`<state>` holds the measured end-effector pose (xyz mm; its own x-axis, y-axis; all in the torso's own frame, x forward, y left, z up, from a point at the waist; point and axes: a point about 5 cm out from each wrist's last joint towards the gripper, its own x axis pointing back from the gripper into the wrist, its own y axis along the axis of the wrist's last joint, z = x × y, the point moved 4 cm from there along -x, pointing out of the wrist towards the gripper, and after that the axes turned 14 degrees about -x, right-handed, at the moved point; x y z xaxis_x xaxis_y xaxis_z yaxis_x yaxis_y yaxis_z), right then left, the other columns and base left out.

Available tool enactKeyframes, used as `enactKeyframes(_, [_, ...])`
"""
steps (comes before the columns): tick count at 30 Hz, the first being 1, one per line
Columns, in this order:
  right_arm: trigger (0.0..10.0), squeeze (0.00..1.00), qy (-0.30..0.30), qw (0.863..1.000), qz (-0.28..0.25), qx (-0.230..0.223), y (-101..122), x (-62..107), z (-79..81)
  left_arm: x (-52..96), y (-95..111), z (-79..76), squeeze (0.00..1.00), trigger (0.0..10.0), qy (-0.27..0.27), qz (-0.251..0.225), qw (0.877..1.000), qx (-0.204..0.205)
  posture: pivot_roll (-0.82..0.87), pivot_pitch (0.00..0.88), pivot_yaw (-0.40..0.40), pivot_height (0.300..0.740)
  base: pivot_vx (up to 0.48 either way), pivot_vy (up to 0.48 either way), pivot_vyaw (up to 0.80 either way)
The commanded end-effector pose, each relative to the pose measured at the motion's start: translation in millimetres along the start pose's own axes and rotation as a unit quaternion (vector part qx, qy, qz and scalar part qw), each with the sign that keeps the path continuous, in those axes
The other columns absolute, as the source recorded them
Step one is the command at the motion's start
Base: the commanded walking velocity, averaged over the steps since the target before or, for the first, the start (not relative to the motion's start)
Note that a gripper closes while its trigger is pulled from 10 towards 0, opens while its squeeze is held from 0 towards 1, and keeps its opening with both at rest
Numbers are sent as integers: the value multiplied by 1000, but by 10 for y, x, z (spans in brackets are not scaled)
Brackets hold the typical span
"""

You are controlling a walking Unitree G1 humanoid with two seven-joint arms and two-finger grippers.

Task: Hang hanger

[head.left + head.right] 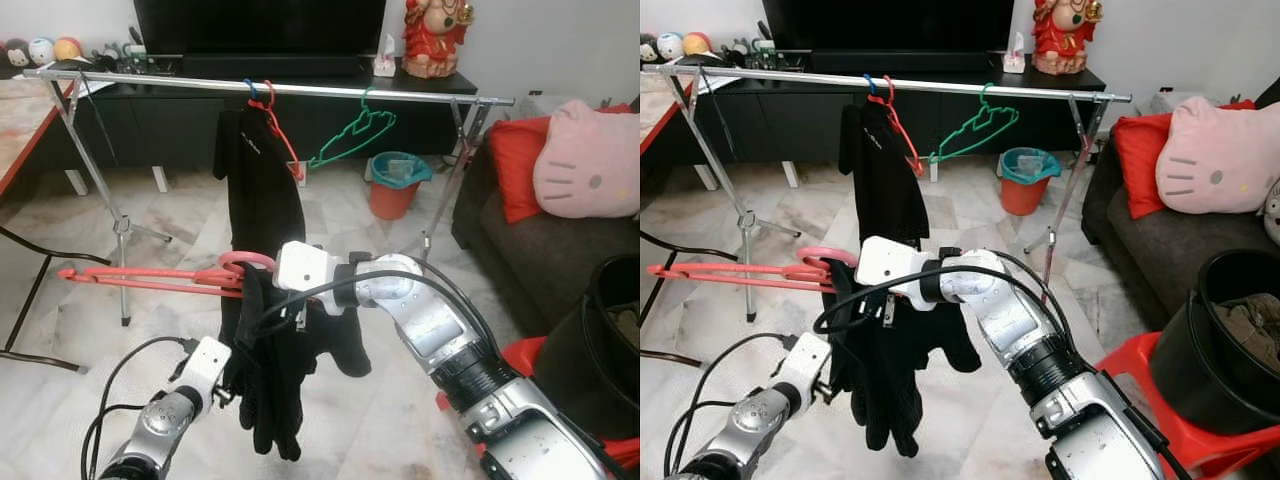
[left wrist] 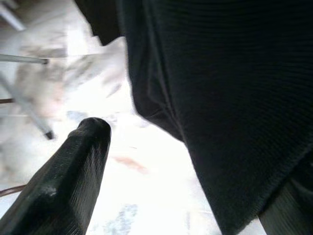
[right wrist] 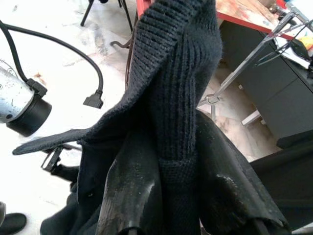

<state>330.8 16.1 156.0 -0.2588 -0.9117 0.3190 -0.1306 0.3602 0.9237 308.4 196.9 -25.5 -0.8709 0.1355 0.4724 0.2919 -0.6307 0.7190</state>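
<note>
A pink hanger (image 1: 140, 278) is held level at chest height, its hook (image 1: 245, 262) by my right wrist. A black knit garment (image 1: 270, 390) droops from it toward the floor. My right gripper (image 3: 176, 147) is shut on the garment's knit fold, where it meets the hanger. My left gripper (image 1: 228, 385) is low on the left, against the garment's left edge. It is open, with one finger (image 2: 68, 181) bare and cloth (image 2: 220, 98) lying across the gap. Beyond stands a silver clothes rail (image 1: 300, 88).
The rail carries a black garment (image 1: 255, 170) on a blue hanger, a bare red hanger and a bare green hanger (image 1: 355, 135). Behind it stands an orange bin (image 1: 397, 183). A sofa with a pink cushion (image 1: 585, 160), a black basket (image 1: 610, 340) and a red stool (image 1: 520, 355) are on the right.
</note>
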Motion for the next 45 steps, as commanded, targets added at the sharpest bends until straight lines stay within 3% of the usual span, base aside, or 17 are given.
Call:
enactKeyframes(1, [0,0,3,999,-25,29,215,5,-13,-12,-5,43,0,3961,13,8,1000,-4,40,0,-68,740,0,0,0])
enactKeyframes(2, [0,0,3,999,-25,29,216,6,-13,-13,-3,67,0,0,20,8,1000,0,40,0,-68,740,0,0,0])
enactKeyframes(7, [0,0,5,999,-25,29,215,6,-7,-20,32,154,0,0,46,2,999,12,37,0,-65,740,0,0,0])
enactKeyframes(21, [0,0,7,999,-23,26,199,-2,10,-14,76,31,0,0,13,-22,999,33,35,0,-62,740,0,0,0])
enactKeyframes(32, [0,0,3,1000,-20,24,175,-6,5,-4,45,13,0,0,0,-20,999,47,37,0,-56,740,0,0,0])
enactKeyframes(38, [0,0,-2,1000,-19,17,149,-7,2,13,-29,71,0,0,20,-3,997,68,36,0,-49,740,0,0,0])
enactKeyframes(45, [0,0,-3,1000,-12,11,79,2,23,31,-77,95,0,0,23,5,998,66,34,0,-38,740,0,0,0])
